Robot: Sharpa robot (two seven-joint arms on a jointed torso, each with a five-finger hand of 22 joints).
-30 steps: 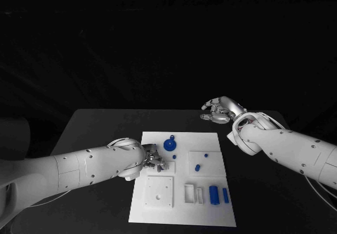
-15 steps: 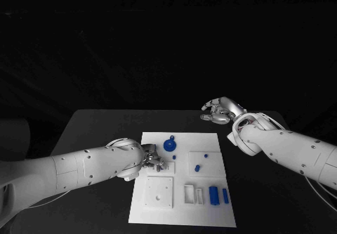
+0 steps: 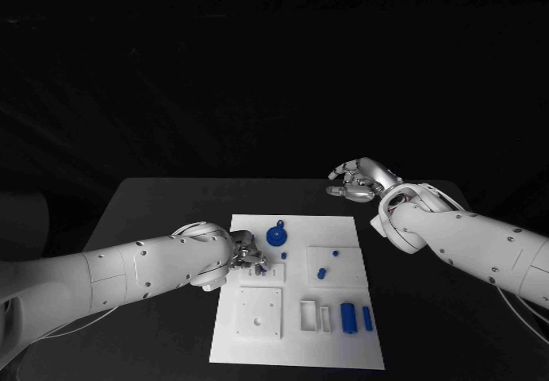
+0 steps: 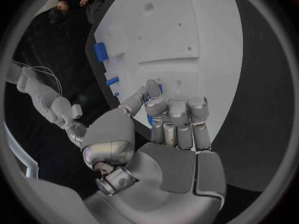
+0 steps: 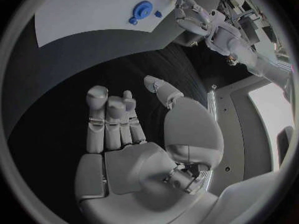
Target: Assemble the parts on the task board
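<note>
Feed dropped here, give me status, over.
Left hand on the board, pinching a blue part. Right hand open, off the board. Nothing in the way.

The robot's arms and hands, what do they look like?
Both arms, left arm and right arm, are smooth, rounded white shells with small dark dots. Each ends in a shiny silver metal hand: left hand, right hand. A thin pale cable hangs beneath each arm.

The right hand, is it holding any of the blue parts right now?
No. The right hand hangs over the bare table beyond the task board, with nothing between its fingers.
</note>
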